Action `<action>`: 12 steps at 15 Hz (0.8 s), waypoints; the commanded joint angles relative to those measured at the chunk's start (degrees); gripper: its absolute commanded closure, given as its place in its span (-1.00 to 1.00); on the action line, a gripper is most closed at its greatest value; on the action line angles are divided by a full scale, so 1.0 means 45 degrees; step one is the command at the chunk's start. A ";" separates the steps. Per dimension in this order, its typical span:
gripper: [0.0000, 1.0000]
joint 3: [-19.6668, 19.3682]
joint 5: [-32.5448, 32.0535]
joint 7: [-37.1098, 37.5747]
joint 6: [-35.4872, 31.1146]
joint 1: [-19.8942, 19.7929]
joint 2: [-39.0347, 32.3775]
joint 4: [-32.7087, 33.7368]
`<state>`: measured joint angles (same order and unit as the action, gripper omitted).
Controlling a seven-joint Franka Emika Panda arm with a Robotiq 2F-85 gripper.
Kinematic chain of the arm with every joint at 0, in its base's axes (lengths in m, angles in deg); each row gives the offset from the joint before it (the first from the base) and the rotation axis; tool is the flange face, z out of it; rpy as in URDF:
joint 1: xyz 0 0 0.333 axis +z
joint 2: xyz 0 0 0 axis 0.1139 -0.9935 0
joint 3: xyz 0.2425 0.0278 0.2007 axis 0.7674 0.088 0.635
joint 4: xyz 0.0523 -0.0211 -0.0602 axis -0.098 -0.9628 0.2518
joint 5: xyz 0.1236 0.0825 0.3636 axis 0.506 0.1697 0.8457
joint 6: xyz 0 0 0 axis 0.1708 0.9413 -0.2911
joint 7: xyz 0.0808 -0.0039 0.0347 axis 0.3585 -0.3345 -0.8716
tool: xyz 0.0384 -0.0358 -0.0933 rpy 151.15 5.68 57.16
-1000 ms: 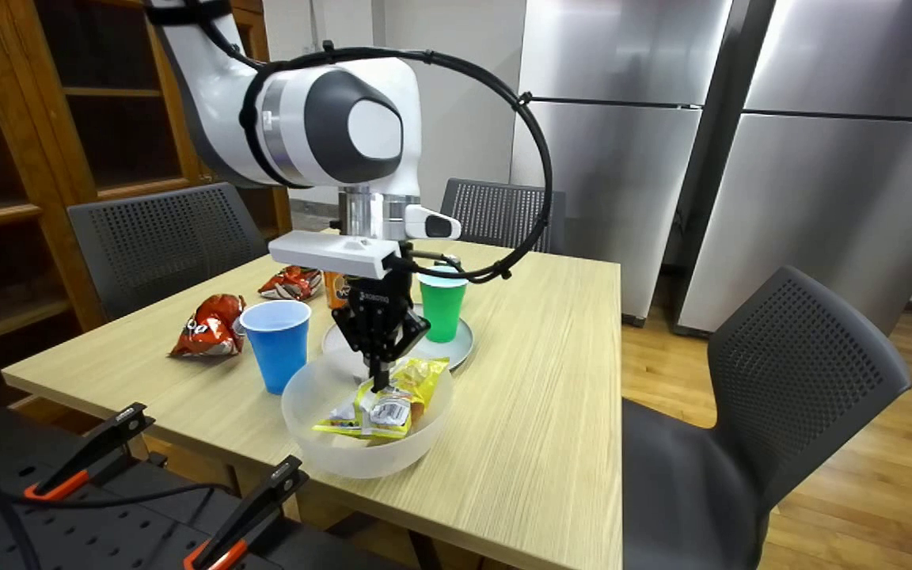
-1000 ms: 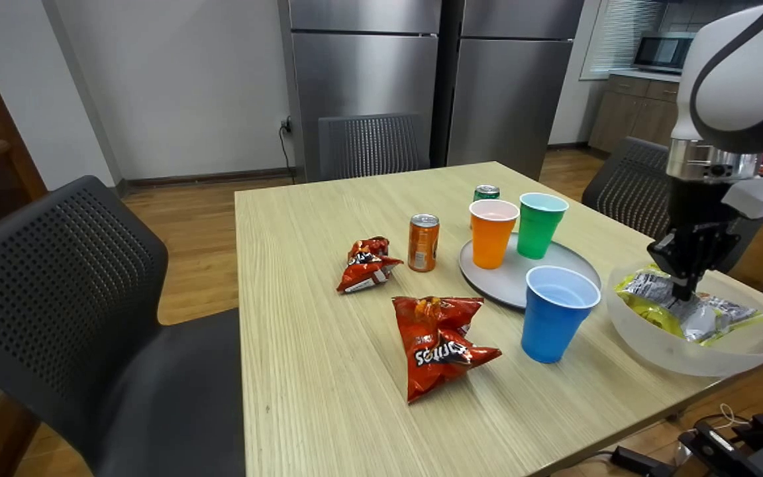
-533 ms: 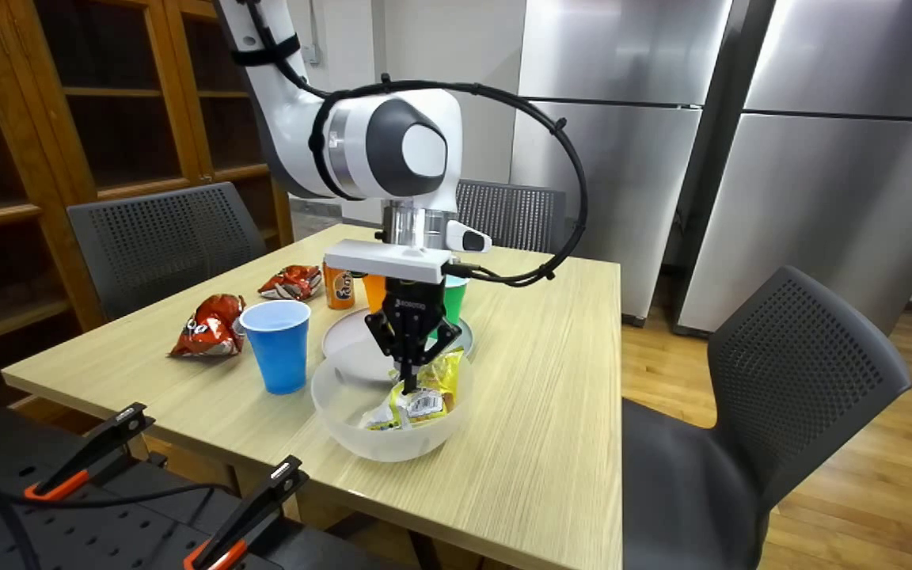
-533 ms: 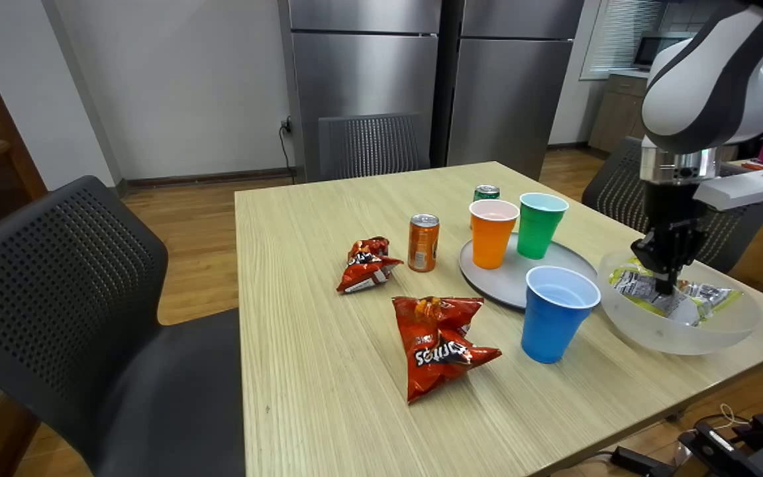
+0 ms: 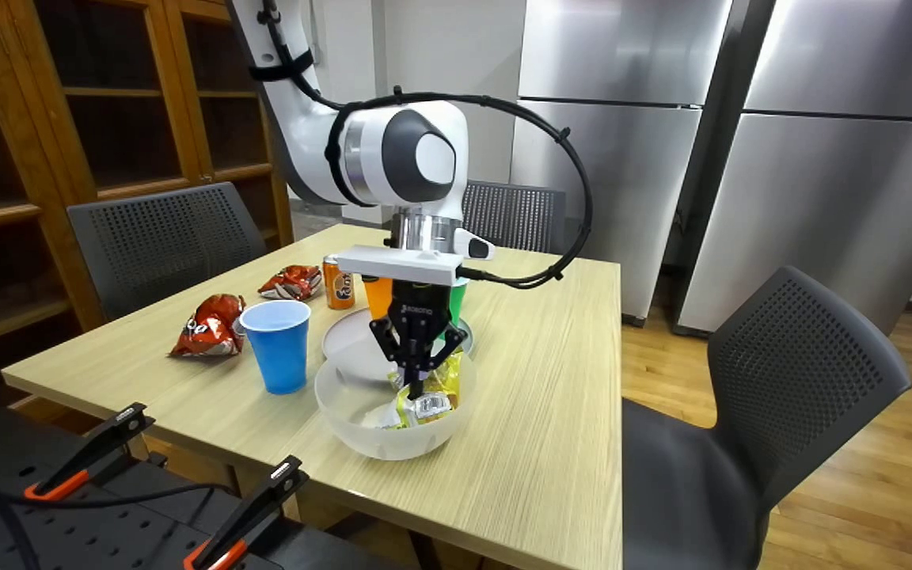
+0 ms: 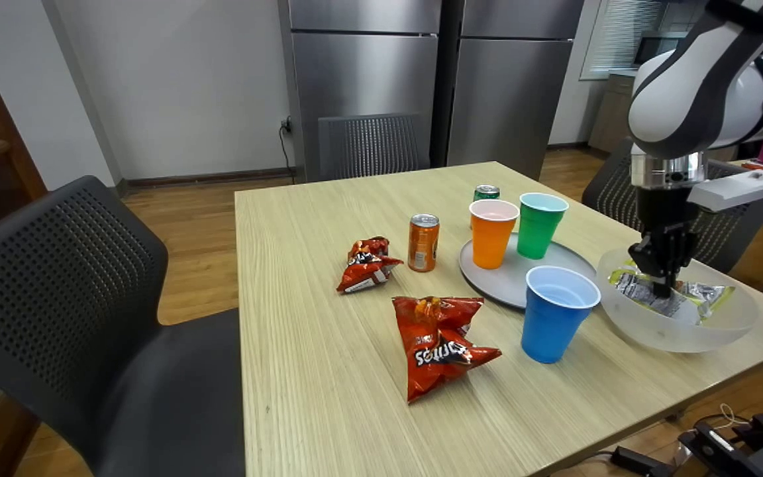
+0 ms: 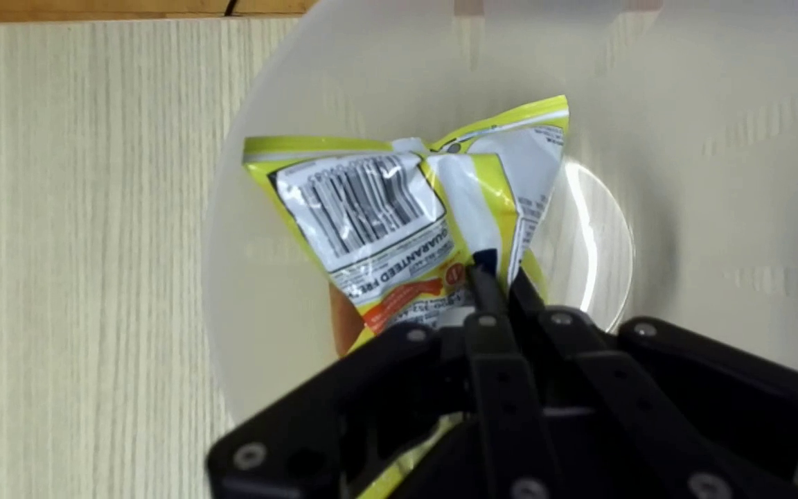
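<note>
- Wrist view: the claw (image 7: 505, 285) reaches in from the bottom edge, its fingertips close together just right of and below the centre, pinching the yellow snack bag (image 7: 371, 201) at its folded middle.
- Wrist view: the bag lies inside the translucent bowl (image 7: 267, 291), which fills the middle and right; its barcode panel faces the camera, left of the fingertips. The pale table (image 7: 94, 242) runs down the left side.
- In an exterior view, the white arm (image 5: 381, 150) descends from the top, left of centre, and the fingertips end inside the bowl, below the centre.
- To the bowl's left stand a blue cup (image 5: 278, 352) and, beyond it, the nearer red bag (image 5: 209, 326); higher up are the farther red bag (image 5: 291, 283) and an orange can (image 5: 340, 285).
- A dark chair (image 5: 808, 388) stands at the right, two clamps (image 5: 246, 518) at the lower left.
- In an exterior view, the bowl sits at the right; left of it, a gray plate (image 6: 508, 283) carries an orange cup (image 6: 491, 240) and a green cup (image 6: 540, 230), with a green can (image 6: 485, 193) partly hidden behind the orange one.
</note>
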<state>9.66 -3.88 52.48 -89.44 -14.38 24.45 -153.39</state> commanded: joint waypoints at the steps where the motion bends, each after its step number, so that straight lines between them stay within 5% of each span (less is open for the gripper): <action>1: 0.20 0.0100 -0.0455 -0.0213 0.0241 -0.0139 0.0417 -0.0259; 9: -0.97 0.0039 -0.0786 -0.0157 0.0105 -0.0123 0.1984 -0.1747; 12: -1.00 0.0046 -0.0814 -0.0089 0.0084 -0.0061 0.2593 -0.2328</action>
<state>9.57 -6.40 52.47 -89.49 -14.38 30.76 -159.58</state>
